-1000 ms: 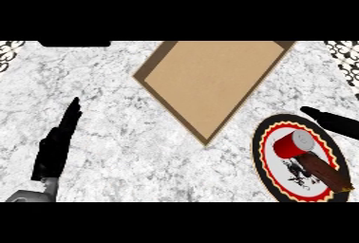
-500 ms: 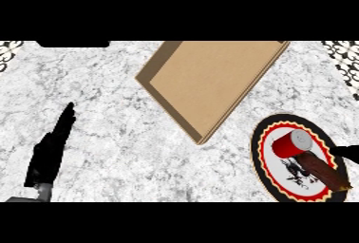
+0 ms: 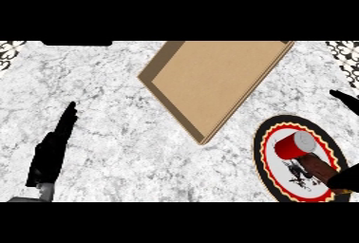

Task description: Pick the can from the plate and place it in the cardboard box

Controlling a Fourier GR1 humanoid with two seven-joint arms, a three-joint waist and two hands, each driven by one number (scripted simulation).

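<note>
Starting at the fingers: on my left hand (image 3: 49, 154) they're straight and pressed together, pointing up-view and a bit rt, thumb not showing separately. Hand rests at the lower left of the head view, on or just over the marble counter (image 3: 112, 109) (can't tell which), holding nothing. Its grey wrist shows at the bottom edge.

Right hand (image 3: 344, 176): only dark bits visible at the rt edge. One chunk sits at the lower rt, over the plate's rim; a second dark tip (image 3: 345, 98) pokes in higher up, above the plate and apart from it. I can't tell whether those fingers are spread or curled, too little in view.

The can (image 3: 293, 145) is red w/ a silvery end, standing upright on the plate (image 3: 265, 142), in the plate's upper half, end facing up. A brownish cylindrical thing (image 3: 317, 167) runs from just under the can toward the lower-rt dark chunk; can't say what it is. No finger visibly wraps the can.

Plate: white centre w/ a dark figure, red-yellow scalloped ring, black rim, at lower rt of the counter.

Cardboard box (image 3: 217, 78): flat, open, tan, sits up-centre, tilted, its near corner just beside the plate's upper-left rim, not touching as far as I see.
</note>
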